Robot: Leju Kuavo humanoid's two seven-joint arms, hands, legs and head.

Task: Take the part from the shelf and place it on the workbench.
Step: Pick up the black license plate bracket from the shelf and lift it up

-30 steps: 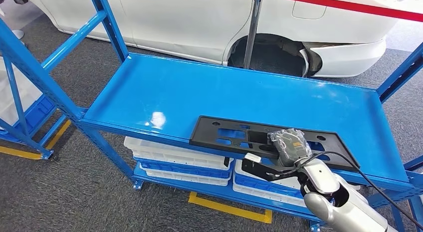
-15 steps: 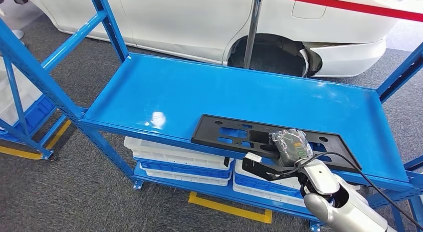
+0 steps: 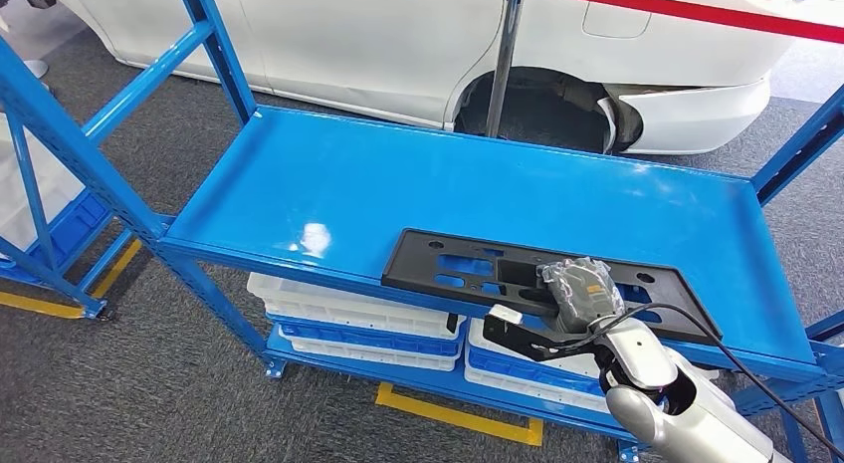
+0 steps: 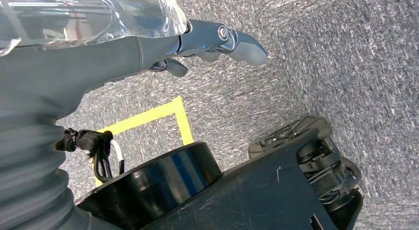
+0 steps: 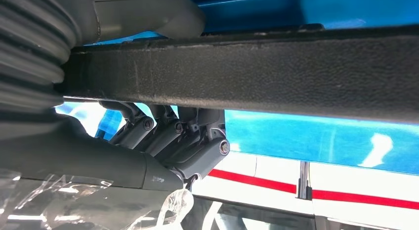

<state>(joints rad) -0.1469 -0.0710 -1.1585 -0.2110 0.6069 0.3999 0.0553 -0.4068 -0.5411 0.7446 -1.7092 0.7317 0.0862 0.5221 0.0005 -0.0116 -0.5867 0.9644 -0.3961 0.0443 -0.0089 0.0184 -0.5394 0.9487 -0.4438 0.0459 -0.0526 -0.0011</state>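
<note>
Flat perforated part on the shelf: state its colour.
Black flat perforated part; the head view shows it best.

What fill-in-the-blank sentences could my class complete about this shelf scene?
1. The black part lies on the ____ shelf.
2. The ____ hand grips the part's front edge.
3. Behind the shelf stands a white ____.
4. The left hand hangs over grey ____.

Missing words: blue; right; car; carpet
</note>
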